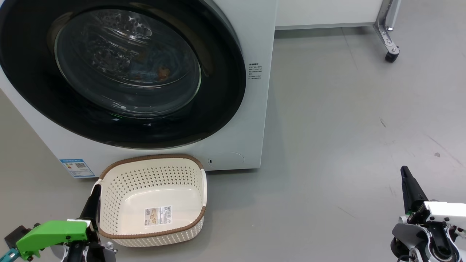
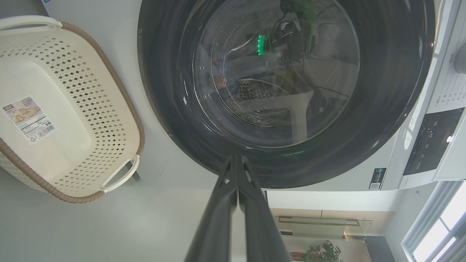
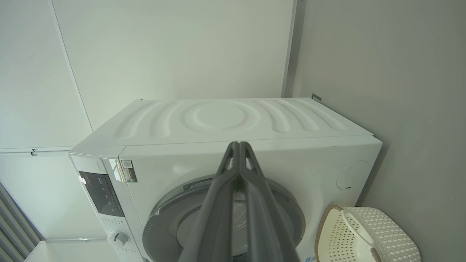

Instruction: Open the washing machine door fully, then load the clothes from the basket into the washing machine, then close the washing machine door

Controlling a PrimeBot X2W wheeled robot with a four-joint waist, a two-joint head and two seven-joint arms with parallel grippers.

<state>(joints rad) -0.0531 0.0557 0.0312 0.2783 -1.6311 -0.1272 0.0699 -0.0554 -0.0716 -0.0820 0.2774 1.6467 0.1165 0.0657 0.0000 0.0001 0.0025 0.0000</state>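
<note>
The washing machine (image 1: 251, 120) stands before me with the washing machine door (image 1: 222, 91) closed flat against its front. Through the door's glass, a bit of the clothes (image 1: 162, 72) shows as a brown-orange patch inside the drum. The basket (image 1: 145, 158) sits on the floor below the door, with just its barcode label on the bottom. My left gripper (image 1: 95, 189) is shut, its tip at the basket's left rim. My right gripper (image 1: 404, 170) is shut over bare floor at the lower right. In the wrist views, the left gripper (image 2: 236, 158) and right gripper (image 3: 238, 143) both hold nothing.
A metal leg on a caster (image 1: 391, 54) stands at the back right under a white panel (image 1: 327, 12). Grey floor (image 1: 346, 145) stretches right of the machine. The control panel (image 2: 429, 142) lies beyond the door's rim in the left wrist view.
</note>
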